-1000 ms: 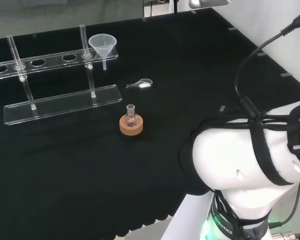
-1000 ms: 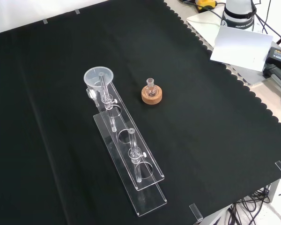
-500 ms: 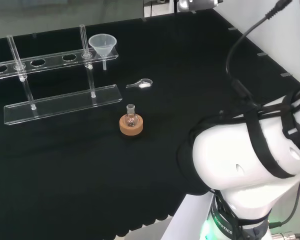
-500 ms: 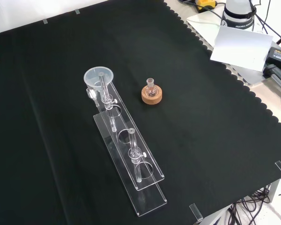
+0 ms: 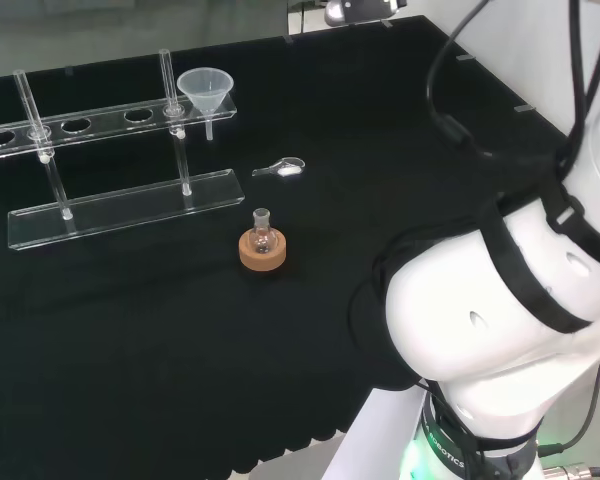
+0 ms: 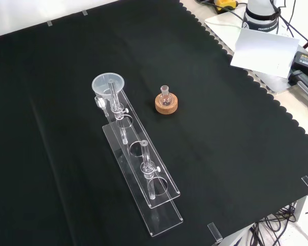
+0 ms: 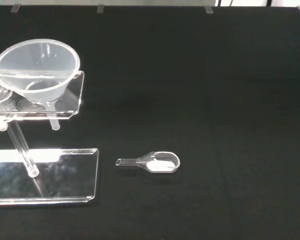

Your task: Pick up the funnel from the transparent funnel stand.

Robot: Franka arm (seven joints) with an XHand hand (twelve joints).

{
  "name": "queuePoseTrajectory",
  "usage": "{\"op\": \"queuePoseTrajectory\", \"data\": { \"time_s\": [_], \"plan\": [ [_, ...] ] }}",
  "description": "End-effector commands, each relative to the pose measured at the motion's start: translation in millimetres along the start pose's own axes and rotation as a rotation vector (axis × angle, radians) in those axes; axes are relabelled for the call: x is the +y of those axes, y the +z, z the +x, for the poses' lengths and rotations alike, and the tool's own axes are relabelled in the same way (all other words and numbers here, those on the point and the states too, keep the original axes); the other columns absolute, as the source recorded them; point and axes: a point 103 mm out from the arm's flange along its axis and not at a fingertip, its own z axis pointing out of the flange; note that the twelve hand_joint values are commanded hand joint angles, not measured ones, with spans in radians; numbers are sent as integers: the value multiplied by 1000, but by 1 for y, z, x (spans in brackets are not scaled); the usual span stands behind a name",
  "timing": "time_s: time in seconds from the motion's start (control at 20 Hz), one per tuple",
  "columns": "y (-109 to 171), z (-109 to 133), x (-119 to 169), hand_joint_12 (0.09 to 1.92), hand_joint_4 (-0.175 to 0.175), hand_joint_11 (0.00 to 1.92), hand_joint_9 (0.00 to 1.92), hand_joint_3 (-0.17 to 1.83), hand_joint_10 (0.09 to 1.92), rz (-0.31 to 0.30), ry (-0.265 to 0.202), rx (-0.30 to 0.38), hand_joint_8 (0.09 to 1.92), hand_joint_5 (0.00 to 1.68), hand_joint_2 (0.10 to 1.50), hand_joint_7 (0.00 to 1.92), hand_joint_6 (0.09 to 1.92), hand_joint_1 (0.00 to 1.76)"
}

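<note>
Funnel (image 5: 206, 92): in the head view one clear funnel sits in the end hole of the transparent funnel stand (image 5: 120, 205), its cone above the top rail and its stem hanging below. One small round flask (image 5: 262, 236) on one cork ring (image 5: 262, 252) stands nearer the arm, and one small clear scoop (image 5: 283, 168) lies between them.

Front view: the funnel (image 6: 108, 84) sits at the far end of the stand (image 6: 143, 187), upright; the flask (image 6: 165, 97) stands just beside that end, apart from it.

Wrist view: the funnel (image 7: 36, 70) shows close, mouth wide, resting in the rail, with the scoop (image 7: 157, 162) well clear of it. I cannot tell how the fingers are set, nor place anything relative to them.

It looks light, thin-walled, smooth and likely slippery; a hold round the cone's rim, lifting straight up, seems safest.
</note>
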Motion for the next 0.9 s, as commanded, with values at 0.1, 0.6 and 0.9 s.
{"op": "queuePoseTrajectory", "data": {
  "time_s": [0.1,0.6,0.9],
  "plan": [
    [22,37,48,1374,10,95,153,257,668,31,-79,-27,425,192,1124,11,87,203],
    [47,80,91,1403,11,101,188,194,697,120,-129,-65,487,240,948,44,87,420],
    [64,102,109,1416,11,121,203,163,708,185,-159,-83,509,242,860,44,87,516]
  ]
}}
